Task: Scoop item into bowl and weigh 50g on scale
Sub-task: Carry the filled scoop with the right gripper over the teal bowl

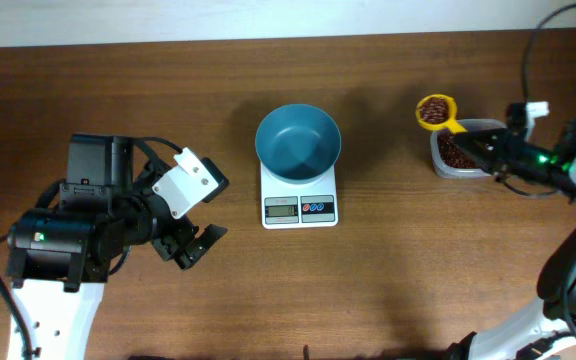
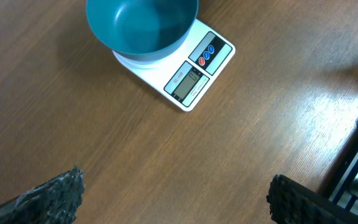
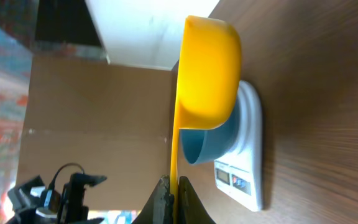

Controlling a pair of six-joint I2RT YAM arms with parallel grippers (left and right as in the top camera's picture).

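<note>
Brown wooden table (image 1: 418,290) fills the overhead view, with the small white rectangular kitchen scale (image 1: 299,207) near its middle. Dark red-brown beans (image 1: 433,112) are heaped in the cup of a yellow plastic scoop (image 3: 210,74), well to the right of the scale and somewhat farther back. More beans lie in the clear rectangular plastic tub (image 1: 440,166) just beyond the scoop, on the side away from the scale.

The right gripper (image 3: 176,202), further right of the scale than the tub, has its jaws pinched narrow on the scoop's thin handle. It holds the cup level in the air with its rim turned up.

A round teal-blue bowl (image 1: 298,142) sits on the back part of the scale's platform and overhangs it on both sides. The grey display and the red and blue buttons stay uncovered at the front. The digits are too small to read.

The left gripper (image 2: 176,205) hangs over bare wood to the left of the scale, its ribbed black fingers (image 2: 55,196) spread wide and gripping nothing.
</note>
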